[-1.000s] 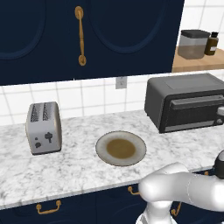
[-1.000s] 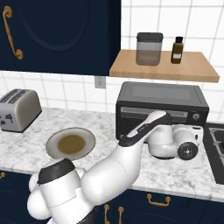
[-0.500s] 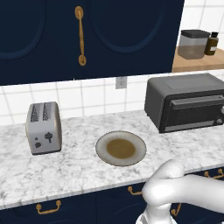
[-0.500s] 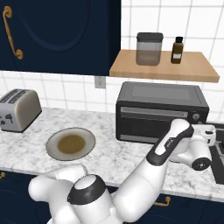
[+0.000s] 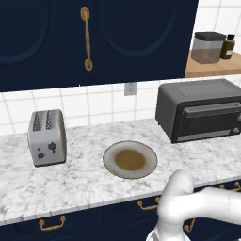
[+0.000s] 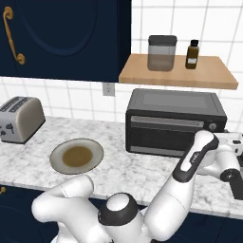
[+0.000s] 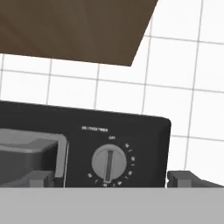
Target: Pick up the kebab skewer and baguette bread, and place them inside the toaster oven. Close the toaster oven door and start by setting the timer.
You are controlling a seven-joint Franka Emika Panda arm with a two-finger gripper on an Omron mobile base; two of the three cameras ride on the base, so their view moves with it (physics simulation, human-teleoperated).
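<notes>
Hand view looks straight at the right end of the toaster oven [image 7: 87, 144]: its timer knob [image 7: 109, 162] sits in the lower middle with the pointer upright at the off mark, and the right end of the door handle [image 7: 33, 146] lies to its left. The two fingers [image 7: 105, 179] stand spread wide apart, one tip at each side of the knob [image 7: 183, 178], grasping nothing and not yet touching it. In the right base view the toaster oven door [image 6: 166, 135] is flat shut against the front, so the step in hand is, by my reading, the last one: setting the timer. The next move calls for bringing the hand forward until the knob sits between the tips, squeezing onto it, then rolling the wrist to turn the pointer off the upright mark; the knob is small, so a poorly centred approach could slip off its rim. The oven stands at the back right of the bench [image 5: 70, 188], against the tiled wall. The round plate [image 5: 130, 159] near the middle of the bench holds neither loaf nor skewer, only its brown centre; the dark window gives no look inside the oven, so I cannot tell what lies in it. The silver toaster [image 5: 46, 137] stands toward the left end, its slots bare. On the wooden shelf [image 6: 178, 72] above the oven stand a lidded grey jar [image 6: 162, 52] and a small brown bottle [image 6: 191, 54], contents not discernible.
</notes>
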